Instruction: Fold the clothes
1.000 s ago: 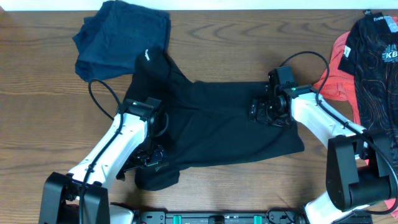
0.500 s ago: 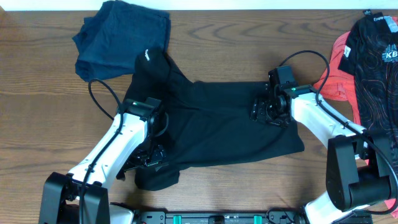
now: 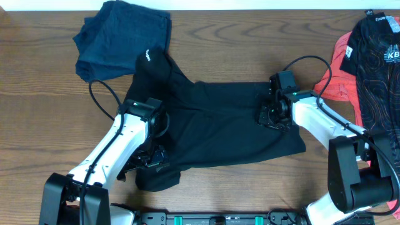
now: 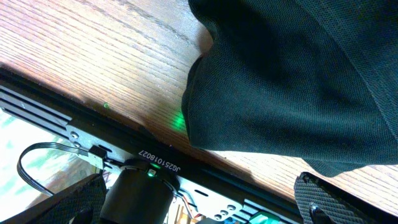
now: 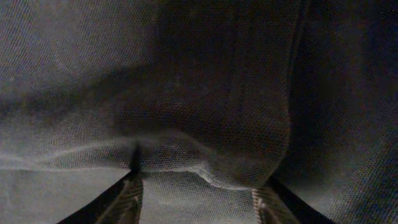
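The black shirt [image 3: 219,125] lies long from 9 to 3 o'clock across the worktop [image 3: 50,112], the right fingers [image 3: 273,117] are closing around a bump of it near 3, and the left fingers [image 3: 152,160] sit spread wide by its 7 o'clock corner.

The overhead camera hung above the table [image 3: 37,125] and looked straight down, far enough off to take in both arms, the base rail [image 3: 219,219] along the near edge and the black garment [image 3: 219,131] between them. The left wrist camera sat low at that near edge. It looked past the left gripper [image 4: 202,190] and its fingers [image 4: 339,198] at the wood, the rail and a close fold of the same garment, so it shared the bottom-left part of the overhead view. The right wrist camera was pressed almost against the cloth near the garment's right end. Weave filled its frame, with the fingers [image 5: 127,199] of the right gripper [image 5: 196,202] at the lower edge.
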Robot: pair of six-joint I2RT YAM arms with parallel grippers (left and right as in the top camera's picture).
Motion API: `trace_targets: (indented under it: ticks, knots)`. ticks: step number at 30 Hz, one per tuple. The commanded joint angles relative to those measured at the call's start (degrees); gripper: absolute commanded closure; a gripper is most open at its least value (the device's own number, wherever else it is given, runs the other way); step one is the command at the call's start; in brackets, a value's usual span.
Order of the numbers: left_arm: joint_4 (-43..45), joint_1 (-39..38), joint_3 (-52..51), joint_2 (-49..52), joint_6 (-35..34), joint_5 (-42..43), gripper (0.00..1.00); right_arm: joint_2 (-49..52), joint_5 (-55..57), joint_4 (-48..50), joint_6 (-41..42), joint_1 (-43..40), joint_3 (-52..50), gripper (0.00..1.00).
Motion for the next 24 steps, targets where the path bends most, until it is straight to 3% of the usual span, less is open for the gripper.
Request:
trace_targets:
  ticks: [1,4,11,14,24]
  knots:
    - [0.17,0.24,0.63,-0.42,0.37,-0.94,0.02,-0.35,0.39,0.33,0.96,-1.01,-0.66,0.60]
    - [0.28,0.24,0.63,-0.39,0.37,-0.96,0.02,-0.35,0.42,0.63,0.96,-1.31,-0.63,0.71]
    - [0.42,0.24,0.61,-0.39,0.37,-0.96,0.02,-0.35,0.39,1.88,1.03,-1.95,-0.59,0.84]
    - [0.42,0.24,0.61,-0.42,0.37,-0.96,0.02,-0.35,0.72,2.43,2.14,-2.56,-0.59,0.98]
    - [1.27,0.24,0.61,-0.39,0.37,-0.96,0.02,-0.35,1.22,11.56,5.09,-6.19,-0.59,0.99]
